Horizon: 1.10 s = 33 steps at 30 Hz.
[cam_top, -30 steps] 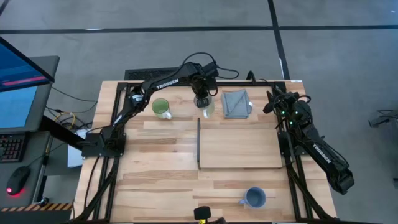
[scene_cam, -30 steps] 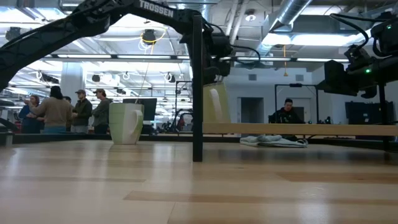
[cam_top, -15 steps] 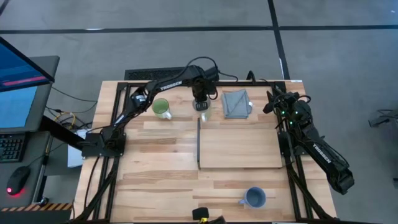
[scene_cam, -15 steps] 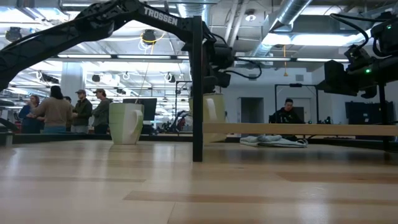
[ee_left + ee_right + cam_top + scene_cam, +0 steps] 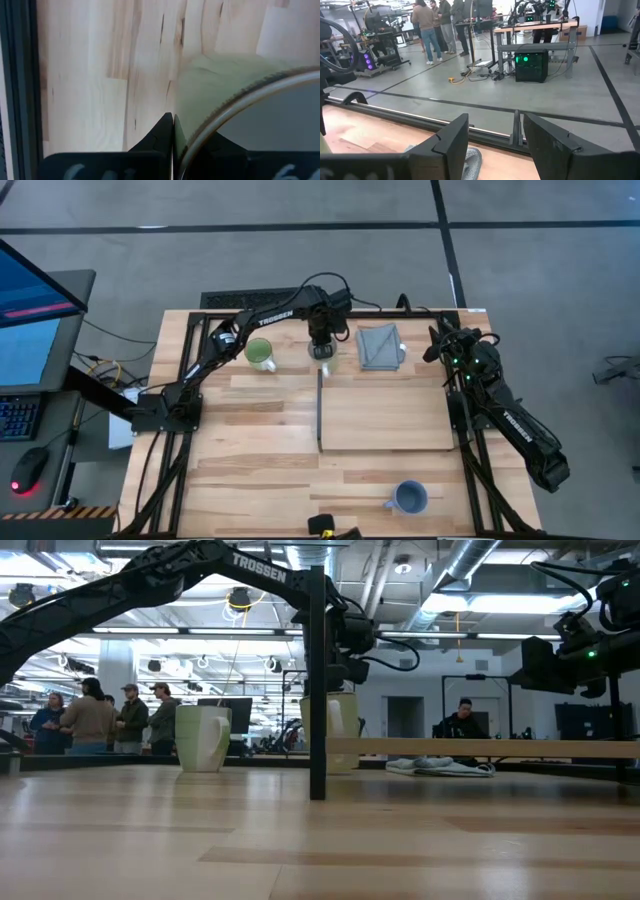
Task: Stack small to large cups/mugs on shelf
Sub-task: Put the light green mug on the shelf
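Note:
The cream-white mug [image 5: 327, 361] stands upright just beyond the far left corner of the shelf [image 5: 390, 418], a light-wood board with a dark strip [image 5: 319, 410] on its left edge. My left gripper [image 5: 322, 346] is shut on the mug from above. In the low view the mug [image 5: 338, 732] shows partly behind the strip's dark post. The white mug with green inside [image 5: 260, 354] stands on its base to the left. The blue-grey mug [image 5: 408, 497] stands near the front edge. My right gripper [image 5: 492, 145] is open and empty at the far right [image 5: 438, 345]. My left gripper holds the cream-white mug by its rim and wall [image 5: 192, 107], one finger [image 5: 165, 131] outside the wall and the other inside the hollow. The fingers point down from above. The mug is upright, its base level with the tabletop [image 5: 335, 770]; whether it rests there I cannot tell.
A folded grey cloth [image 5: 380, 345] lies on the table beyond the shelf's far edge, right of the held mug. The shelf top is bare. People stand in the room beyond the table [image 5: 90, 720].
My left gripper has gone down with the cream-white mug, keeping its hold. The mug was raised and tilted a second ago; now it is upright with its base down at table level, beside the shelf's far left corner.

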### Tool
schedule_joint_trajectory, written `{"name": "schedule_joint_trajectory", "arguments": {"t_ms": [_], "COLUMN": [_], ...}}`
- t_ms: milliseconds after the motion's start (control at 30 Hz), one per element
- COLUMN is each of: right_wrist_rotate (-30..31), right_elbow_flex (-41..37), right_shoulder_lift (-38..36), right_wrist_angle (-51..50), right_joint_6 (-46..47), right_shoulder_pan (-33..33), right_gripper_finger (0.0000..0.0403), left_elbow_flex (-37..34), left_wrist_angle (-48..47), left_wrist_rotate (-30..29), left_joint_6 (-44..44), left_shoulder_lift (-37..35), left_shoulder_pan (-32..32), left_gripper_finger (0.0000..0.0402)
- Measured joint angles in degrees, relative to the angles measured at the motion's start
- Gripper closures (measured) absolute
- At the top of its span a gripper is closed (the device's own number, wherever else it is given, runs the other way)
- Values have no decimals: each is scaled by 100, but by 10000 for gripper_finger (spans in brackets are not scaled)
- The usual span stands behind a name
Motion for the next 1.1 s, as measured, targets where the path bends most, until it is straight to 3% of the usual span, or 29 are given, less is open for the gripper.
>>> {"name": "schedule_joint_trajectory", "arguments": {"t_ms": [1100], "right_wrist_rotate": [0], "right_elbow_flex": [0], "right_shoulder_lift": [0], "right_wrist_angle": [0], "right_joint_6": [-7], "right_shoulder_pan": [0], "right_gripper_finger": [191], "left_elbow_flex": [0], "left_wrist_angle": [-45], "left_wrist_rotate": [107], "left_joint_6": [-201], "left_shoulder_lift": [-4], "left_shoulder_pan": [-20], "left_gripper_finger": [376]}}
